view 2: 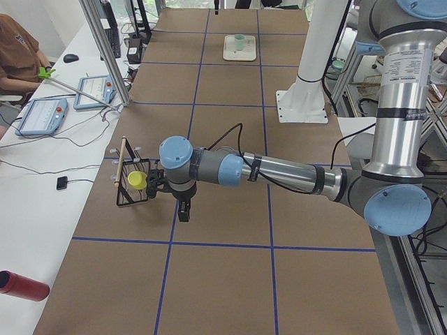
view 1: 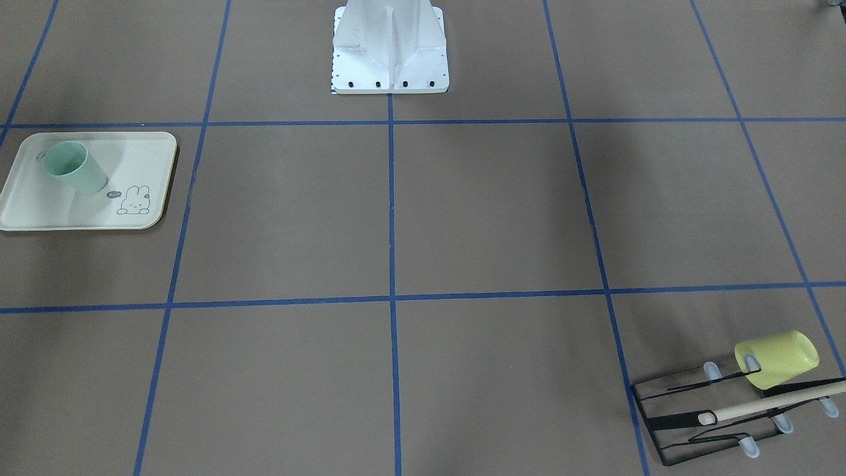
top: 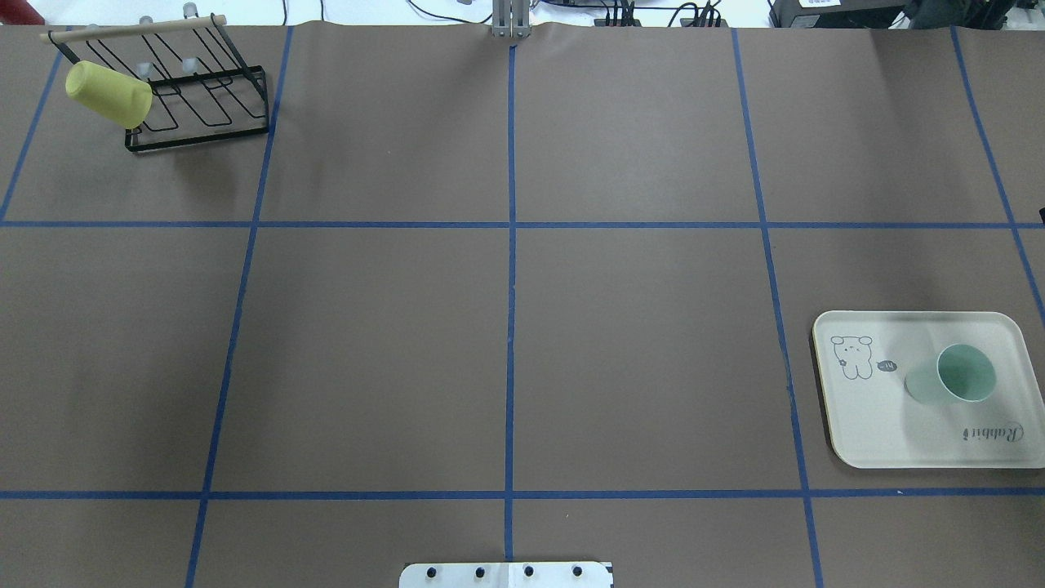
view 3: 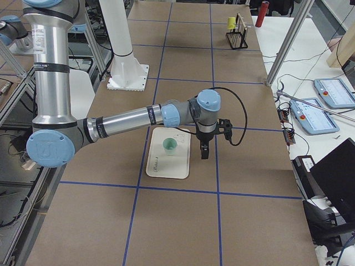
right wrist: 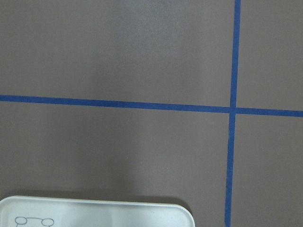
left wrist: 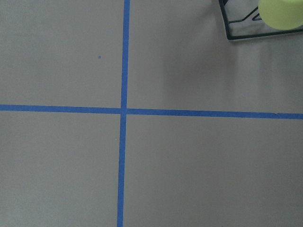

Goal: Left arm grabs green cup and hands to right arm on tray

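Standing upright on the tray point(top: 865, 425), the green cup point(top: 953, 377) is near the right gripper point(view 3: 204, 152), which hangs just beside the tray's edge. The left gripper point(view 2: 183, 211) hangs near a black wire rack point(top: 200, 138) that carries a yellow cup point(top: 108, 94). Whether the fingers of either gripper are apart or together, I cannot tell.

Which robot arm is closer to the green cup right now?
Right. The right gripper hangs just beside the tray where the green cup stands; the left gripper is far off at the other end, by the rack with the yellow cup.
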Action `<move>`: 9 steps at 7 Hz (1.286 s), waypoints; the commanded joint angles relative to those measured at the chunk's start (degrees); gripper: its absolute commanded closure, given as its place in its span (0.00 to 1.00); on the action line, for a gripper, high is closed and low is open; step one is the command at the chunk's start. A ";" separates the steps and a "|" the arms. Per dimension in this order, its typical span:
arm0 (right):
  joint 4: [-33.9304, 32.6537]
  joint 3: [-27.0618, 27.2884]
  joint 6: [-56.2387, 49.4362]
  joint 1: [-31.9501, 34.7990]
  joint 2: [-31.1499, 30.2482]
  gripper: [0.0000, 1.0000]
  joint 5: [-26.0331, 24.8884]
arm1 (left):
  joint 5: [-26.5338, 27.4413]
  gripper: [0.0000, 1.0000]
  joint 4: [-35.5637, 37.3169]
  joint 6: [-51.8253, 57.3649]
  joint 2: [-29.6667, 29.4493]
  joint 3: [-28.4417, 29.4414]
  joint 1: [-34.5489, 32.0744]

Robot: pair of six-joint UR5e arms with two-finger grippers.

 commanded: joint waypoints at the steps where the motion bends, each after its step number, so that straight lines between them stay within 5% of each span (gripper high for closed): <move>1: 0.00 -0.14 0.09 -0.05 0.51 0.01 0.04 | -0.07 0.00 -0.01 0.00 -0.09 0.01 0.00; 9: 0.00 -1.46 0.00 -0.05 0.78 0.01 0.13 | 0.01 0.00 -0.01 0.00 -0.08 -0.16 0.09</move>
